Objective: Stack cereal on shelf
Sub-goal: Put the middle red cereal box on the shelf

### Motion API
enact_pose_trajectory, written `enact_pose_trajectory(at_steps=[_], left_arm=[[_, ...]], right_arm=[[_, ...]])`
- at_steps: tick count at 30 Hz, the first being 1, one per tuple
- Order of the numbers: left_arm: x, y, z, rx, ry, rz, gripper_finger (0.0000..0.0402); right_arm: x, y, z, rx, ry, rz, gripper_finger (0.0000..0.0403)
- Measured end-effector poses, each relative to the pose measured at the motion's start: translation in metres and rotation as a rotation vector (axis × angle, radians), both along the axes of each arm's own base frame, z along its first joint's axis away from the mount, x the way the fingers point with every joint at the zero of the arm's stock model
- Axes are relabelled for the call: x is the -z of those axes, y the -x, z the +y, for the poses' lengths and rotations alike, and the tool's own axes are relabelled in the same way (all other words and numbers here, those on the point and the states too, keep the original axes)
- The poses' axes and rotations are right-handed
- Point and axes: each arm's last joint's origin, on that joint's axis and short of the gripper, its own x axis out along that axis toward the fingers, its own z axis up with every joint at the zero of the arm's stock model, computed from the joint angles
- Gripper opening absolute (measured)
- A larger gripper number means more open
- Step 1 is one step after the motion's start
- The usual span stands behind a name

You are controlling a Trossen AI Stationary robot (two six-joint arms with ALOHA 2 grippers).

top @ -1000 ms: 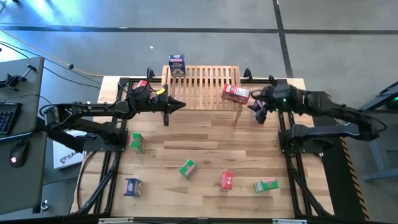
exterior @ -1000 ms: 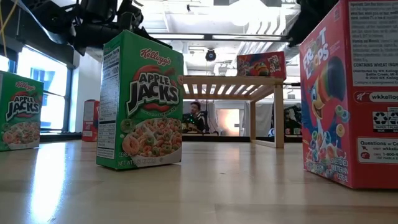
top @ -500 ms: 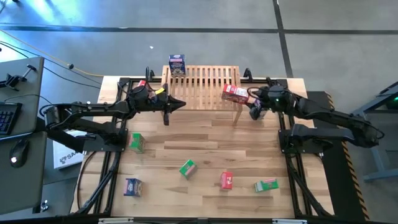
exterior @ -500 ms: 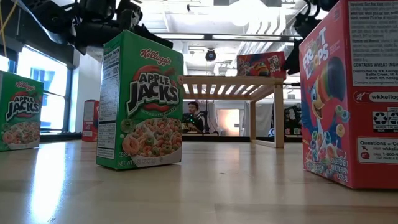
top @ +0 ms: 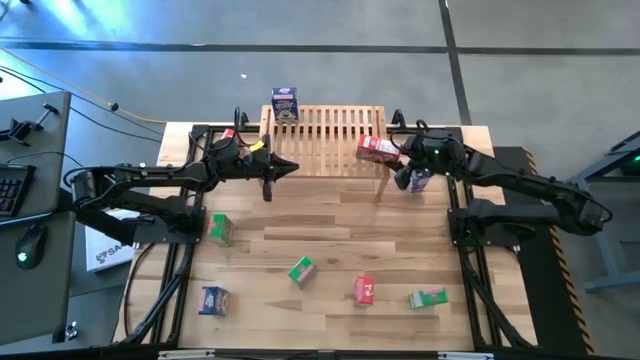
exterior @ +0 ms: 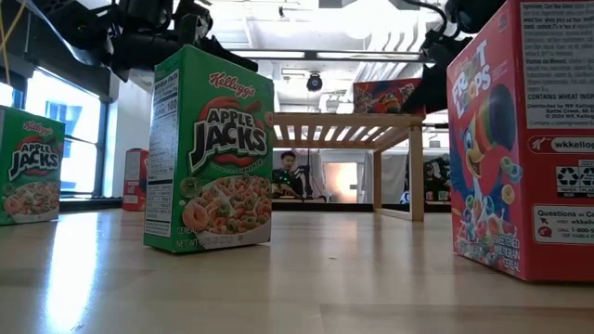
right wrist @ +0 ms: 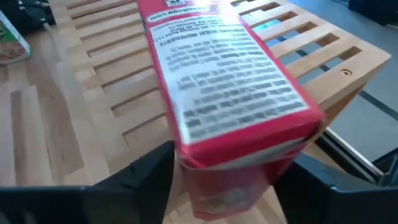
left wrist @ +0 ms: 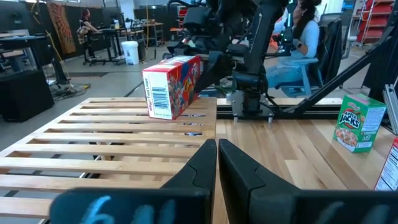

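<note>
High view is showing the light slatted wooden shelf [top: 325, 135] standing at the far middle of the pale wood-plank counter [top: 330, 240]. A small red printed cardboard cereal box [top: 378, 150] is lying on its side on the slats near the shelf's right end, and a small blue printed cereal box [top: 285, 104] is standing upright at the shelf's far left corner. The right end effector [top: 402, 158] is reaching in at the red box's right end; in the right wrist view its two dark fingers [right wrist: 149, 168] are standing apart on either side of that box's end, straddling it (whether the pads are pressing the cardboard cannot be told). The left end effector [top: 283, 168] is hovering near the shelf's left front edge with its fingers pressed together, carrying nothing; its wrist view is looking along the slats toward the red box.

On the open counter nearer the front, five more small boxes are sitting well apart: a green one [top: 220, 229] at the left, a second green one [top: 301, 270] near the middle, another blue one [top: 213, 299] at the front left, a second red one [top: 364, 290] and a third green one [top: 428, 297] standing upright at the front right. Low view is showing the shelf behind an upright green box and a large red one in the foreground.
</note>
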Motion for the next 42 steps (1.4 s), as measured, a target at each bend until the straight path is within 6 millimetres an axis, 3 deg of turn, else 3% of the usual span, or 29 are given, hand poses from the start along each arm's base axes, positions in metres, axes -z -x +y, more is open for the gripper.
enact_pose_trajectory(at_steps=[8, 17, 24, 33, 42], left_arm=[[0.000, 0.000, 0.000, -0.001, 0.000, 0.000, 0.0010], [-0.002, -0.001, 0.000, -0.001, 0.000, -0.007, 0.0010], [-0.002, -0.001, 0.000, -0.002, 0.008, -0.007, 0.0010], [-0.002, -0.001, 0.000, -0.002, 0.023, -0.009, 0.0010], [-0.002, -0.001, 0.000, -0.002, 0.024, -0.008, 0.0010]], right_arm=[[-0.037, 0.002, 0.002, 0.001, -0.016, -0.021, 0.0141], [-0.090, 0.012, 0.011, -0.020, -0.051, -0.026, 0.0134], [-0.119, 0.006, 0.042, -0.151, -0.178, 0.029, 0.0134], [-0.110, -0.063, 0.083, -0.257, -0.353, 0.359, 0.0134], [-0.066, -0.137, 0.104, -0.257, -0.400, 0.658, 0.0134]])
